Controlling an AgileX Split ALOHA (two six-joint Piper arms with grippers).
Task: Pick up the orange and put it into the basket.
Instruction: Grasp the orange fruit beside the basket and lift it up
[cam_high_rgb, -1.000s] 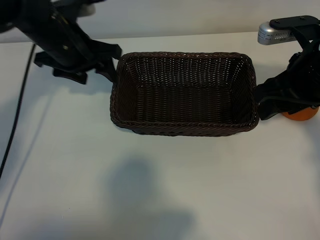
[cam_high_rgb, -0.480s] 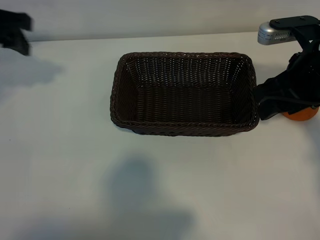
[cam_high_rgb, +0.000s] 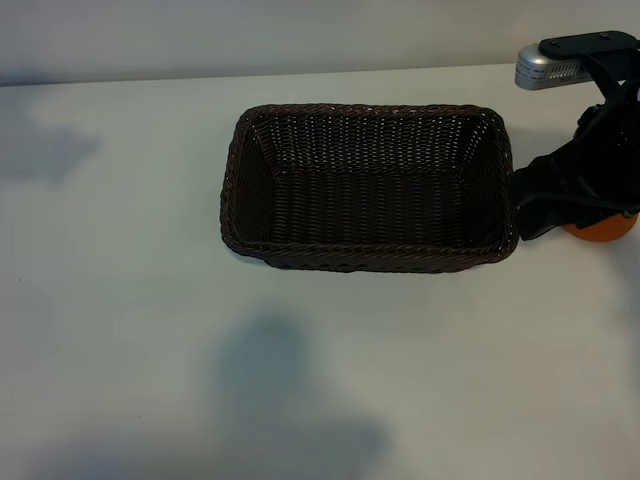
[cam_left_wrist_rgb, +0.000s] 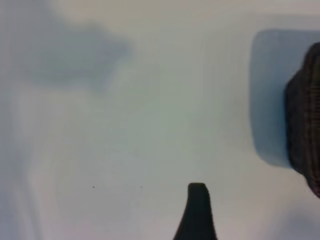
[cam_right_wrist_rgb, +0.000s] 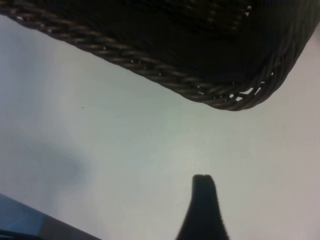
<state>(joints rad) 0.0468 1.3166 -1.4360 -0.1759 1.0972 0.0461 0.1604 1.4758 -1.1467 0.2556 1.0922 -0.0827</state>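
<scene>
exterior view shows the large rectangular dark brown woven wicker basket (cam_high_rgb: 368, 188) sitting toward the far edge of the white bench (cam_high_rgb: 300, 380), roughly midway along it, with nothing inside. the small round orange fruit (cam_high_rgb: 603, 229) rests on the bench just beyond the basket's right end, close to the bench's right edge; only its lower part shows, the rest being covered by the black right arm, and its stem end cannot be made out. the right gripper (cam_high_rgb: 560, 200) hangs between the basket's right wall and the orange, over bare bench nearer the camera than the fruit, its body a dark mass cut off by the frame's right side. its jaws stand fairly wide apart, and they do not touch the orange.

the right wrist view gives only one dark fingertip (cam_right_wrist_rgb: 202, 210) above bare bench, with the basket's braided rim and a rounded corner (cam_right_wrist_rgb: 220, 92) near it; the orange is out of that view.

the left arm is outside the exterior view. its wrist view shows a single dark fingertip (cam_left_wrist_rgb: 197, 212) over bare bench, well apart from a blurred sliver of the basket (cam_left_wrist_rgb: 305, 135) cut off at the frame's side. the left gripper stands wide open and holds nothing.
</scene>
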